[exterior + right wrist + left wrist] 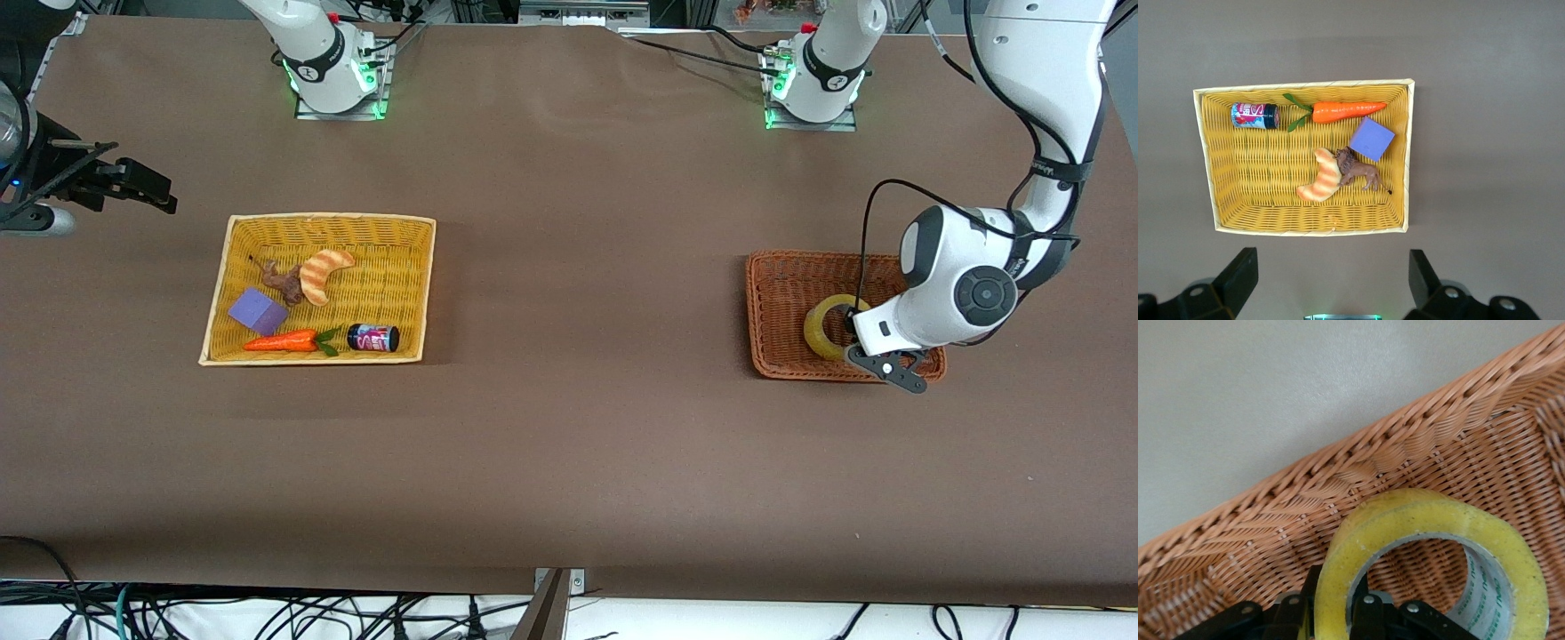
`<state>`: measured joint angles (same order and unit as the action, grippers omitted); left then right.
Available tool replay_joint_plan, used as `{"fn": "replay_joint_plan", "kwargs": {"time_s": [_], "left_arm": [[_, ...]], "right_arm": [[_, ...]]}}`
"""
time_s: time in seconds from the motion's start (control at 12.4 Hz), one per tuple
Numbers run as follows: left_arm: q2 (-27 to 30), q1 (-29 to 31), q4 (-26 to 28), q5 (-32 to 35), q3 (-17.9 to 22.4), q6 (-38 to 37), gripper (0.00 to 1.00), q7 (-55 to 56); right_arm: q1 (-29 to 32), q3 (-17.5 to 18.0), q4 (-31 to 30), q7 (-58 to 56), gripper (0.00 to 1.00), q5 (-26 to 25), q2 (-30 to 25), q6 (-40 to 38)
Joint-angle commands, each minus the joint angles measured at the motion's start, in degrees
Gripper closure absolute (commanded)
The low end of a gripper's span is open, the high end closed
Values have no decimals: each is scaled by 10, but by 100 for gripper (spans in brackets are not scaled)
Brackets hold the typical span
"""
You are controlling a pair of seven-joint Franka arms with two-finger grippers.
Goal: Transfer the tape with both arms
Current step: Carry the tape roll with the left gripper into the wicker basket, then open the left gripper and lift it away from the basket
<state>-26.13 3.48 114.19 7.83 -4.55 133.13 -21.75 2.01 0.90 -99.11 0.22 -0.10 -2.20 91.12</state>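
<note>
Starting at the right arm's end of the counter (569, 444), we see the right gripper (1331, 277) waiting in the air with its fingers spread wide apart. Close by sits the yellow wicker basket (238, 267), holding a croissant (322, 274), a toy lion (283, 282), a purple block (258, 311), a carrot (283, 341) and a small can (373, 338). At the left arm's end, the tape (822, 327) is held roughly flat in the brown wicker basket (782, 293), and the left gripper (1331, 617) has its fingers clamped across the roll's wall, one inside the hole.
</note>
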Motion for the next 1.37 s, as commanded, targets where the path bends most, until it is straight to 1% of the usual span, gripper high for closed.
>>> {"fn": "replay_joint_plan", "kwargs": {"time_s": [0.0, 0.16, 0.24, 0.32, 0.4, 0.48, 0.64, 0.72, 0.8, 0.89, 1.13, 1.29], "left_arm": [[0, -6, 38, -14, 12, 65, 100, -20], [-15, -5, 46, -14, 14, 99, 100, -19], [-16, -7, 45, -14, 14, 100, 100, -19], [-12, -9, 32, -14, 14, 86, 55, -14], [-9, -9, 13, -15, 12, 43, 7, -13], [-3, -9, -15, -19, 11, -9, 0, -13], [10, -10, -90, -81, 12, -140, 0, -10], [13, -9, -146, -105, 13, -217, 0, -1], [20, -7, -195, -114, 14, -279, 0, 22], [36, -6, -227, -117, 14, -319, 0, 74], [126, -9, -254, -110, 11, -381, 0, 221], [166, -8, -269, -99, 5, -428, 0, 271]], "right_arm": [[3, 2, -1, -3, 0, -5, -4, 0], [0, 2, 8, -6, 0, -5, -4, -1], [-1, 4, 12, -6, 0, -7, -2, -1], [0, 4, 14, -5, 0, -7, -1, -1], [-1, 4, 14, -5, 0, -7, 0, -1], [0, 4, 14, -6, 0, -7, 0, -1], [0, 4, 14, -6, 0, -7, 0, -1], [0, 4, 14, -6, 0, -7, 2, -1], [0, 4, 15, -6, 0, -7, 2, 0], [0, 4, 18, -6, 0, -7, 3, 0], [0, 4, 19, -6, 0, -7, 3, -1], [-1, 4, 19, -6, 0, -7, 3, -1]]}}
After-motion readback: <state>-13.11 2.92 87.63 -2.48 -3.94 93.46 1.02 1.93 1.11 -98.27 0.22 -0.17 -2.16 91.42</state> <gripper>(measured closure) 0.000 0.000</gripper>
